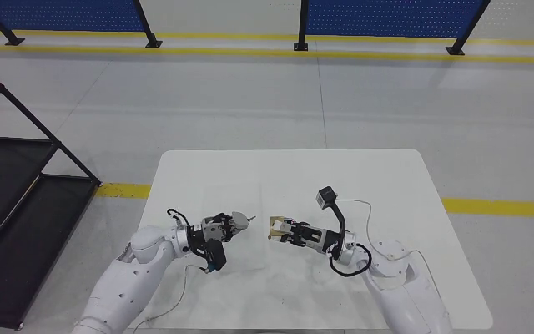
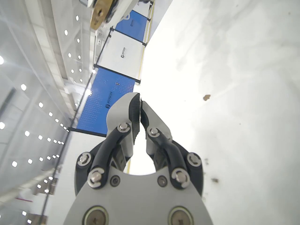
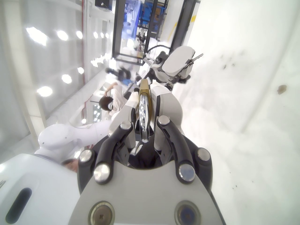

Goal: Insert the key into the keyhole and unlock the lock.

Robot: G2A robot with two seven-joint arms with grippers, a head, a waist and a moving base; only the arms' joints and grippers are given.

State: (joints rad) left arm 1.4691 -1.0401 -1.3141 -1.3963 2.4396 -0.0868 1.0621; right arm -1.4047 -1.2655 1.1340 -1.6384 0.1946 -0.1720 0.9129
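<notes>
Over the white table (image 1: pixel 375 184) my two grippers face each other with a small gap between them. My left gripper (image 1: pixel 236 223) is shut on a small silver key (image 1: pixel 250 219), whose blade points toward the lock. In the left wrist view its pads (image 2: pixel 134 111) are pressed together. From the right wrist view the key (image 3: pixel 196 57) sticks out of that far gripper. My right gripper (image 3: pixel 144 90) is shut on a brass padlock (image 3: pixel 143 99), keyhole end toward the key. The padlock (image 2: pixel 103 8) shows its keyhole face in the left wrist view.
A black metal rack (image 1: pixel 33 192) stands on the floor left of the table. Blue barrier panels (image 1: pixel 75 15) line the back of the room. A thin cable (image 1: pixel 359 204) lies on the table by my right arm. A few small specks (image 2: pixel 206 97) mark the tabletop.
</notes>
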